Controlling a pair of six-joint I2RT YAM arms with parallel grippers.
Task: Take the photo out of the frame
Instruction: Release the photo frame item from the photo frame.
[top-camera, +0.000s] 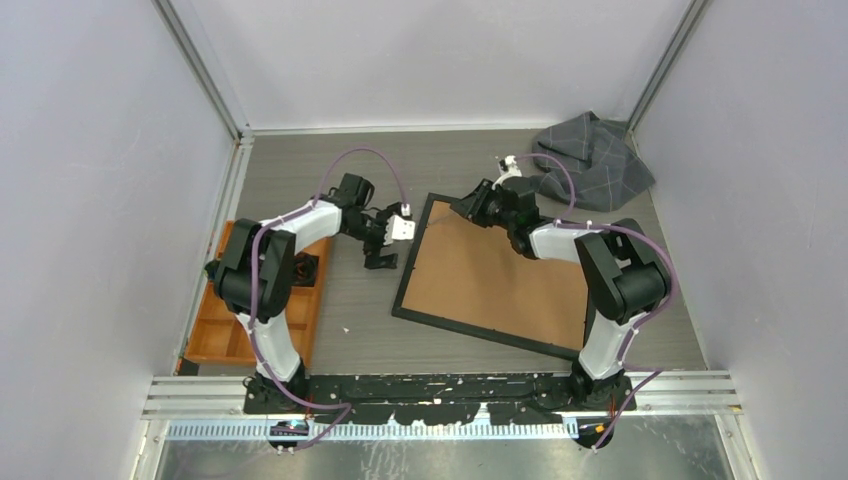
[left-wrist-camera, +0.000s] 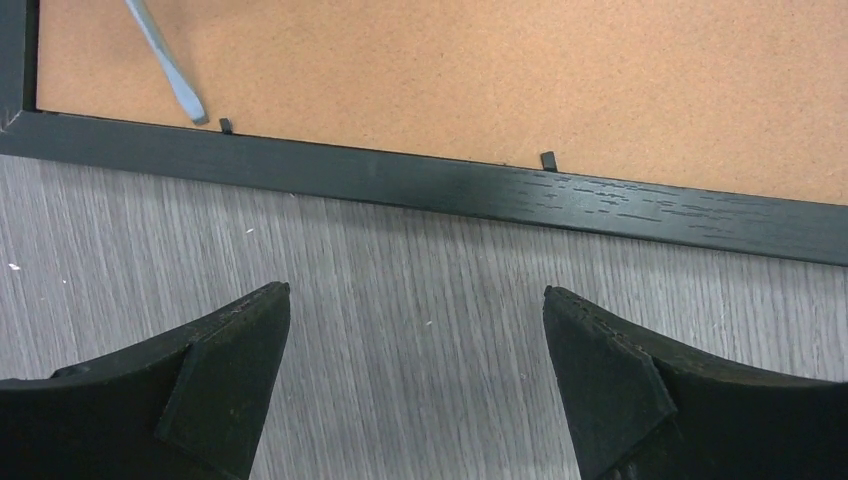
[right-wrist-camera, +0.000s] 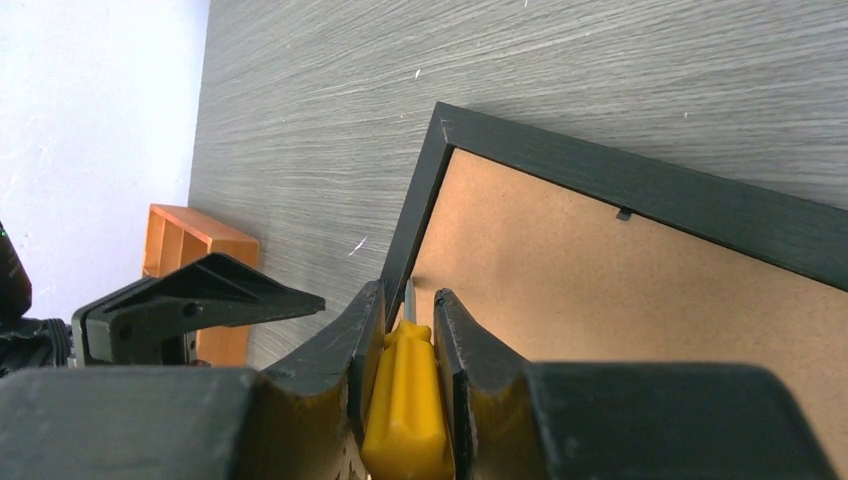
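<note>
The frame (top-camera: 412, 258) lies face down on the grey table, its thin black border around the brown backing board (top-camera: 490, 275). The photo is hidden under the board. My right gripper (right-wrist-camera: 408, 292) is shut on a yellow-handled screwdriver (right-wrist-camera: 405, 400). The screwdriver's metal blade (left-wrist-camera: 165, 65) reaches down to the board's left edge beside a small black tab (left-wrist-camera: 226, 125). My left gripper (left-wrist-camera: 415, 290) is open and empty over bare table, just left of the frame's border (left-wrist-camera: 430, 185). In the top view the left gripper (top-camera: 385, 243) and the right gripper (top-camera: 470, 208) flank the frame's far-left corner.
An orange compartment tray (top-camera: 225, 310) sits at the table's left edge, beside the left arm. A crumpled grey cloth (top-camera: 595, 160) lies at the back right. Pale walls close in the left, back and right. A second tab (left-wrist-camera: 548, 160) sits along the same border.
</note>
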